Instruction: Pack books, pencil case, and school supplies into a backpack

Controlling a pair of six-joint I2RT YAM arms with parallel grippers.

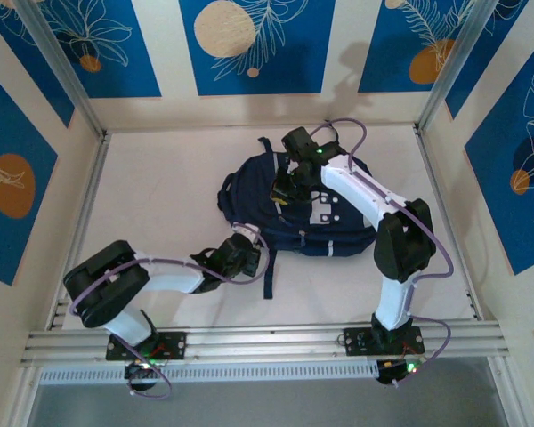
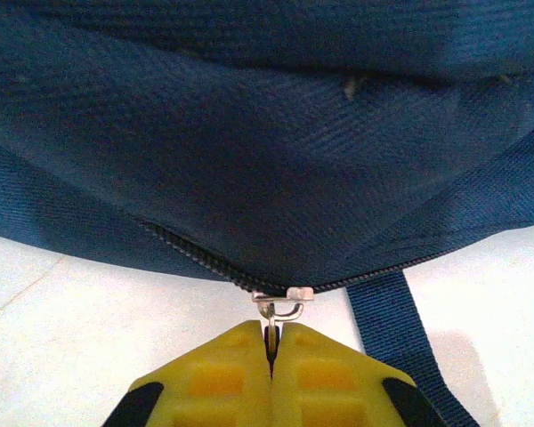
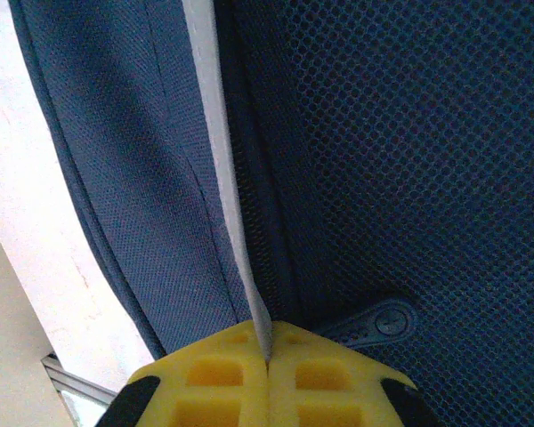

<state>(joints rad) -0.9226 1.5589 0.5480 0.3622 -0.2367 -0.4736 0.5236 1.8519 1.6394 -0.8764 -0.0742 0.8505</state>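
Observation:
The dark navy backpack [image 1: 249, 191] lies flat in the middle of the table. At its near-left edge my left gripper [image 1: 247, 253] is shut on the metal zipper pull [image 2: 280, 308], which sits at the corner of the closed zipper line; the yellow fingertips [image 2: 215, 374] meet round the pull's tab. Over the top of the bag my right gripper [image 1: 285, 191] is shut on a thin pale stripe [image 3: 218, 151] of the backpack, next to navy mesh fabric [image 3: 409, 160]. The books, pencil case and school supplies are out of view.
A navy strap [image 1: 269, 276] trails from the bag toward the near edge, beside my left fingers. A metal rail [image 1: 267, 342] runs along the front, and patterned walls close in the pale table [image 1: 160, 196] on three sides.

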